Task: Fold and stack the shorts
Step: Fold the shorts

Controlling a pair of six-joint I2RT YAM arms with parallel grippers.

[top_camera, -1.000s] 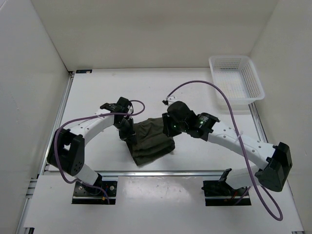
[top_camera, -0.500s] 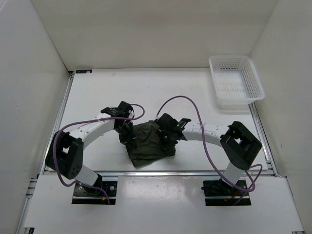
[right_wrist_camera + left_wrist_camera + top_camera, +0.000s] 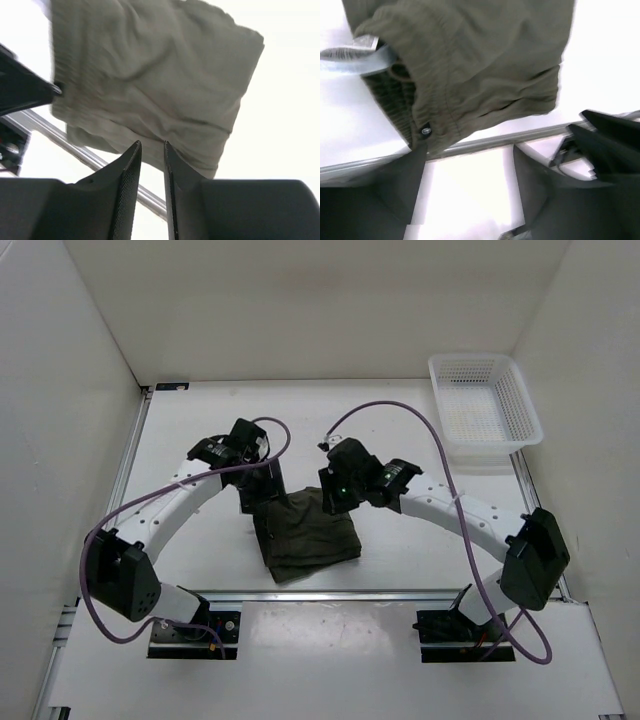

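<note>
- Right gripper (image 3: 151, 145): two dark fingers (image 3: 127, 185) rise from the bottom edge, a narrow gap between the tips, nothing held.
- Shorts (image 3: 150, 85): folded into a wrinkled bundle lying flat beyond the fingertips; colour washed out to pale olive.
- Table (image 3: 280, 125): white, overexposed.
- Metal rail (image 3: 85, 152): runs diagonally just beside the bundle's near edge.
- Black machine part (image 3: 20, 87): at the left edge, its tip at the cloth.

top cam sits high over the near edge, looking down on the whole flat white table (image 3: 300, 405); the 2 wrist cams hang close above the crumpled dark olive-green cloth shorts (image 3: 305, 535), facing back toward that edge; all 3 share that garment
</note>
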